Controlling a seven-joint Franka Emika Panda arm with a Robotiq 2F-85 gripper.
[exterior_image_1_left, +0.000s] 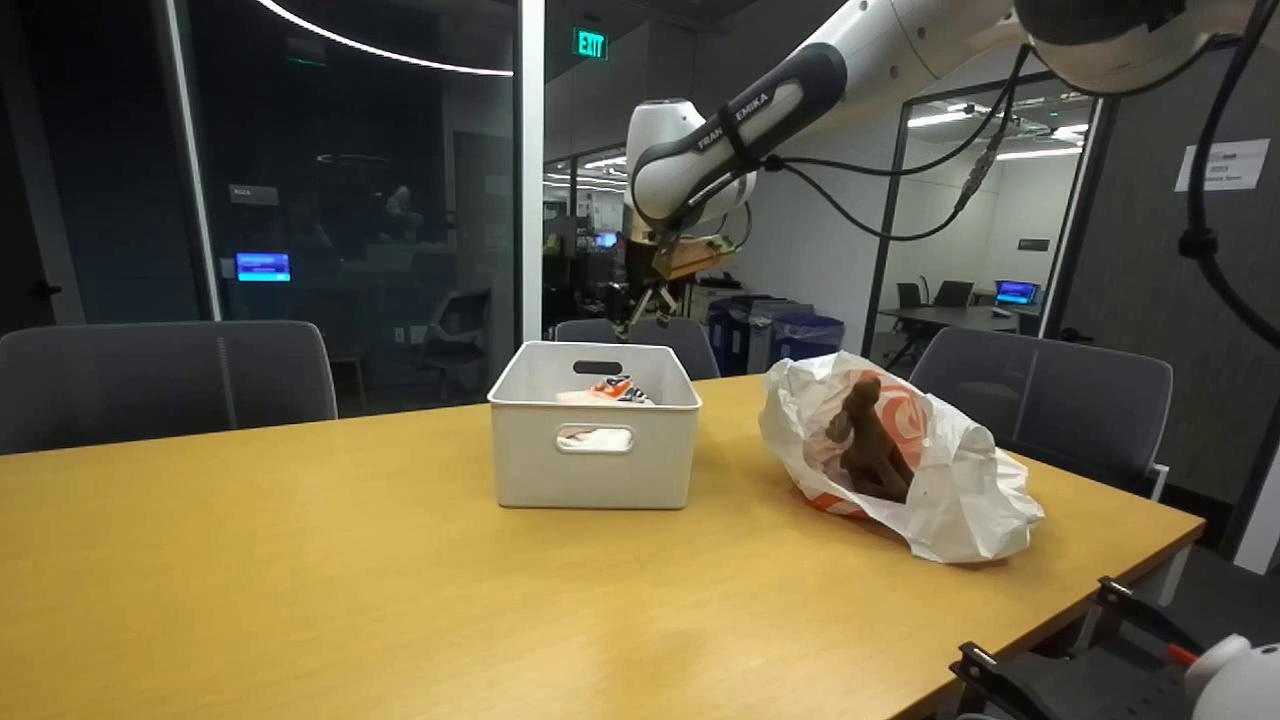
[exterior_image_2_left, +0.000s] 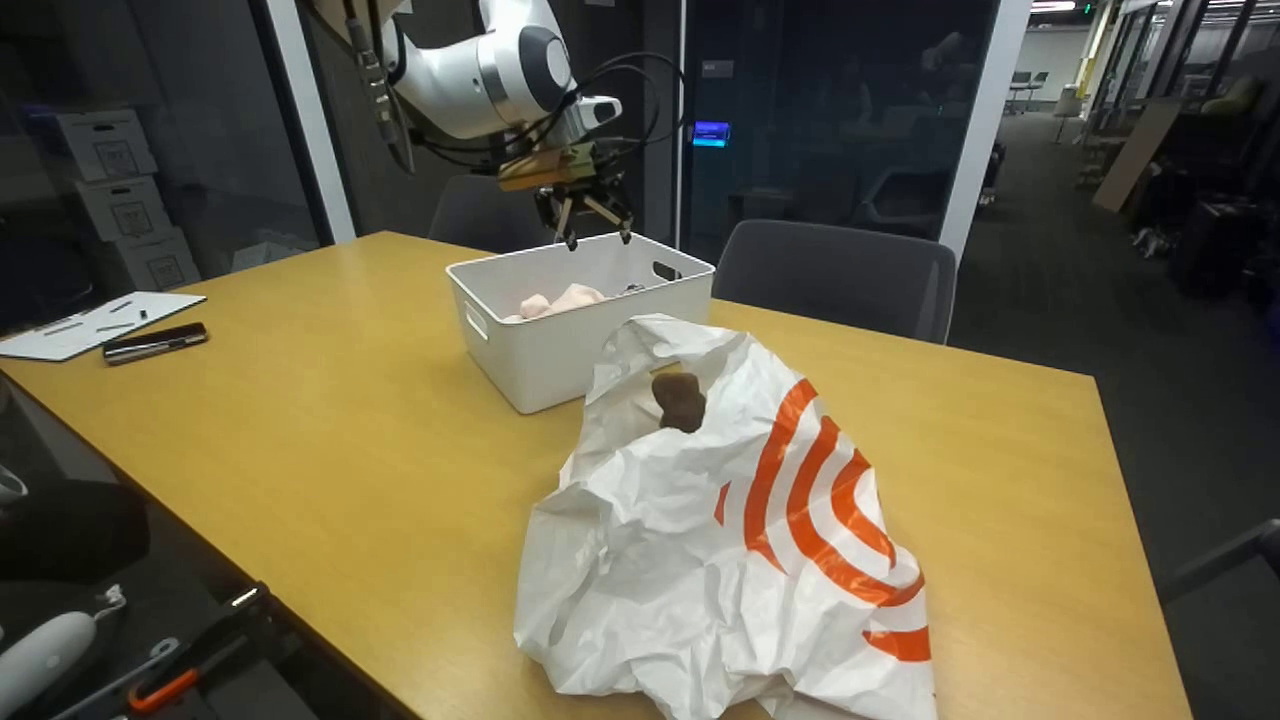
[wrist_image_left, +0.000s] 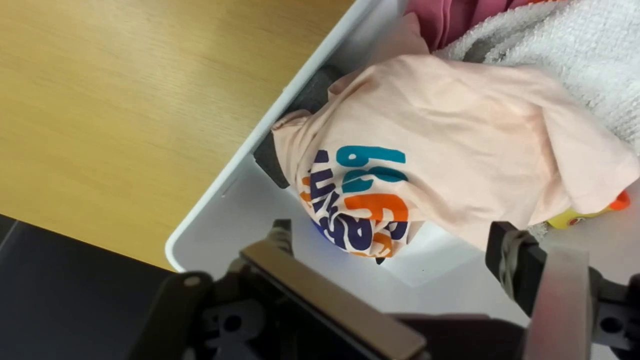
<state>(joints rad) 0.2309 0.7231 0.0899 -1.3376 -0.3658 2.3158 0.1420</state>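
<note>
My gripper (wrist_image_left: 392, 234) is open, with nothing between its fingers. It is above the white bin in both exterior views (exterior_image_1_left: 642, 316) (exterior_image_2_left: 598, 238). The bin (exterior_image_1_left: 530, 460) stands on the table; its rim (wrist_image_left: 220, 192) shows in the wrist view. In the bin lies a pale pink cloth (wrist_image_left: 470, 130) with teal, orange and purple lettering, nearest to the fingers. Beside it are a white towel (wrist_image_left: 575, 45), a darker pink cloth (wrist_image_left: 450, 17), a grey piece (wrist_image_left: 272, 162) and a partly covered yellow-and-orange thing (wrist_image_left: 580, 217).
A crumpled white plastic bag (exterior_image_1_left: 975, 490) with orange print lies near the bin, also in an exterior view (exterior_image_2_left: 670, 570). A brown figure (exterior_image_1_left: 872, 440) sits in its opening. White sheets (exterior_image_2_left: 90, 325) and a black object (exterior_image_2_left: 155, 343) lie near a table edge. Chairs (exterior_image_2_left: 840, 275) surround the table.
</note>
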